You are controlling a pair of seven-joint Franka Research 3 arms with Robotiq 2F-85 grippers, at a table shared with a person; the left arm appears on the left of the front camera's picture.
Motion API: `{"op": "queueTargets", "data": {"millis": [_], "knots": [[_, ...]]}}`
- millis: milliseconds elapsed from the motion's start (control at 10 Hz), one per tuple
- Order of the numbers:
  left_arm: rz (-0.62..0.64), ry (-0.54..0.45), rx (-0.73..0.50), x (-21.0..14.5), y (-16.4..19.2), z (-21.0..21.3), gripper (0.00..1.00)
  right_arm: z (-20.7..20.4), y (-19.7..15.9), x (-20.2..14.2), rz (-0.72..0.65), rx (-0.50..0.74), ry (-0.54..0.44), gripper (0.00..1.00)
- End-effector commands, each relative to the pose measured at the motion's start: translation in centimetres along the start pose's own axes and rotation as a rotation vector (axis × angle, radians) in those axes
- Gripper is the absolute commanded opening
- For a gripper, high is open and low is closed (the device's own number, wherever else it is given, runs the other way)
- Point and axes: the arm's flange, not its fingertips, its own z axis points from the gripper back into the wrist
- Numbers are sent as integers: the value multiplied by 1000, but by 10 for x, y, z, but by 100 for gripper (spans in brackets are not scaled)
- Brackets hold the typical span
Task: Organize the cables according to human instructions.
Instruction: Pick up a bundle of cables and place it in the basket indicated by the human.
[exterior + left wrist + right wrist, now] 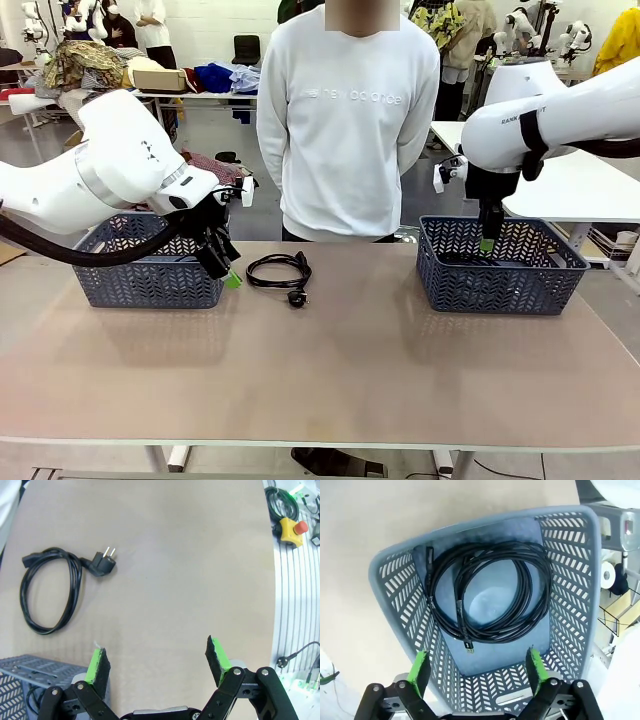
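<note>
Right gripper [478, 654], its green-padded black fingers spread and empty, is hovering over the blue-grey plastic lattice basket [565, 580] on the robot's right, where a thin black coiled cable [485, 595] is lying on the bottom. Left gripper [155, 647], also spread and empty, is hanging above the beige table [190, 555] beside a second lattice basket [150, 285]. Another coiled black cable with a two-pin plug [50, 597] is resting on the tabletop nearby.

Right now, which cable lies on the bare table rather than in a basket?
The coil with the two-pin plug, beside the left basket; the other coil lies inside the right basket.
</note>
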Motion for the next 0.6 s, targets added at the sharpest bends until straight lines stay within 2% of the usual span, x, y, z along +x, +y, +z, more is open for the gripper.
{"op": "queueTargets", "data": {"millis": [0,200,500], "knots": [[1,-1,0,0,1,1,100,6,-7,1,-8,21,-14,100],[1,-1,0,0,1,1,100,9,-9,6,-44,15,3,100],[1,-1,0,0,1,1,100,7,-3,0,-6,4,4,100]]}}
